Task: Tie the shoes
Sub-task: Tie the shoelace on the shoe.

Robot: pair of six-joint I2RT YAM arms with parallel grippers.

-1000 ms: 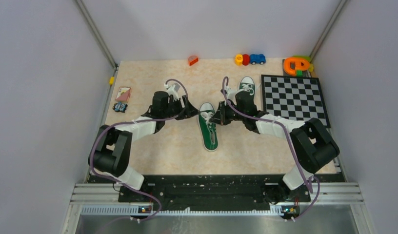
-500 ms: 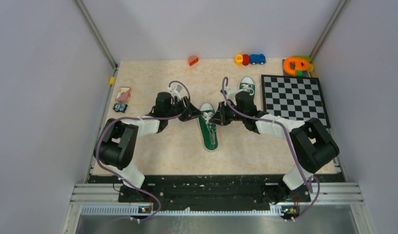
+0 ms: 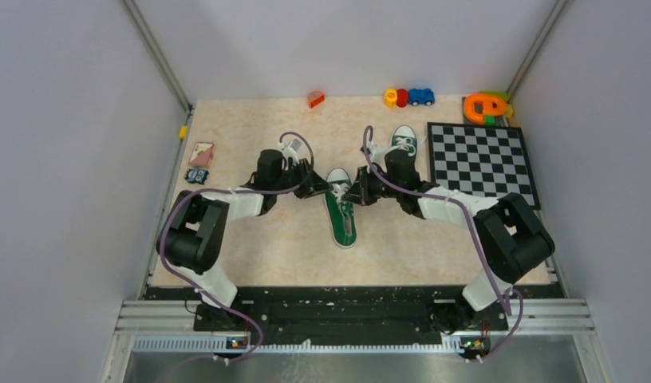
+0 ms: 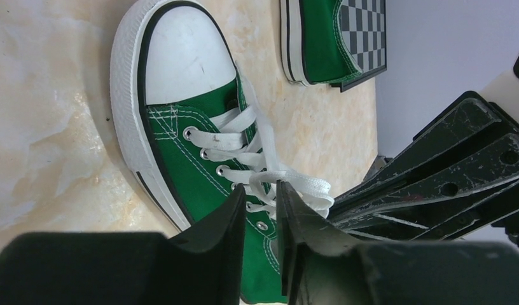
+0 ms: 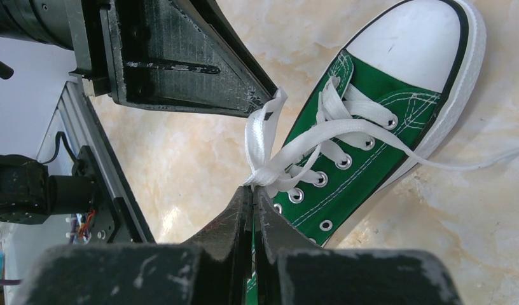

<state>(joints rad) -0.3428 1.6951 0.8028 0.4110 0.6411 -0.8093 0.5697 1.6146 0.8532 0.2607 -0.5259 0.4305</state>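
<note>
checkerboard [image 3: 482, 163] far right; toy blocks [image 3: 408, 97] and an orange piece [image 3: 315, 99] along the far edge.

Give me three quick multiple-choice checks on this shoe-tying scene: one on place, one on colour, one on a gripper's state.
1. Where does the second green sneaker lie in the top view?
A. Just left of the checkerboard mat
B. At the near edge by the arm bases
C. On top of the mat

2. What colour are the laces of the middle green sneaker?
A. Black
B. Green
C. White

3. How does the right gripper stand?
A. Wide open above the toe cap
B. Shut on a white lace
C. Shut on nothing

Answers:
1 A: it sits beside the mat's left edge, on the far side of the table.
2 C: white bands cross the green canvas.
3 B: in the right wrist view its fingers pinch the lace with no gap.
</note>
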